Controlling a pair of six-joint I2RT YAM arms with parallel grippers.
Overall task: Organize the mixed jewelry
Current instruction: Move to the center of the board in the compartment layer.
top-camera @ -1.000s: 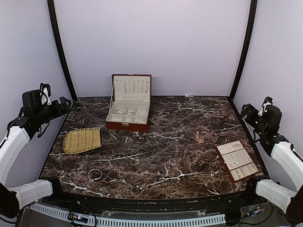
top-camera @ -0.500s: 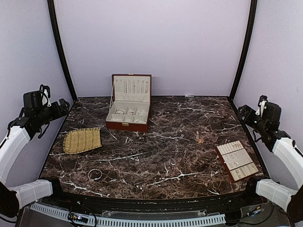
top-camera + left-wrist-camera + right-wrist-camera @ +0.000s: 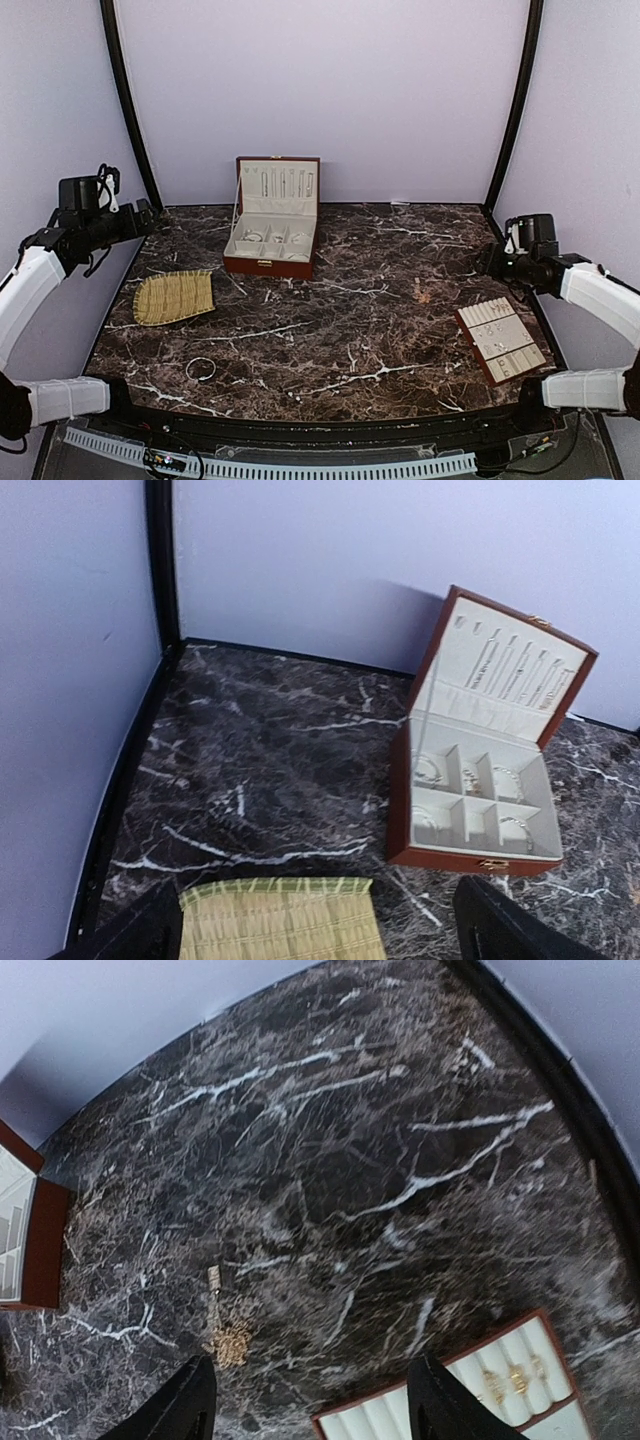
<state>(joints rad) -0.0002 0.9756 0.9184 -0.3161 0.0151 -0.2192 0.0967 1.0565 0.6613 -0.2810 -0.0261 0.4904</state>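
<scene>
A thin silvery bangle point(image 3: 200, 368) lies on the marble near the front left. Small silvery pieces sit in the compartments of the open red-brown box point(image 3: 272, 232), which also shows in the left wrist view point(image 3: 478, 780). A small gold chain point(image 3: 422, 295) lies right of centre and shows in the right wrist view point(image 3: 228, 1344). My left gripper point(image 3: 152, 213) is open and empty, high above the table's far left edge. My right gripper point(image 3: 489, 262) is open and empty, above the right side beyond the tray.
A woven straw-coloured mat point(image 3: 173, 296) lies at the left, under my left gripper's view point(image 3: 280, 920). A cream slotted tray point(image 3: 500, 339) with a brown rim holds tiny pieces at the front right point(image 3: 500, 1385). Black frame posts stand at both back corners.
My right gripper has swung down and inward to the left, over the table. My left gripper has moved slightly to the right, toward the table. Nothing on the table has moved.
</scene>
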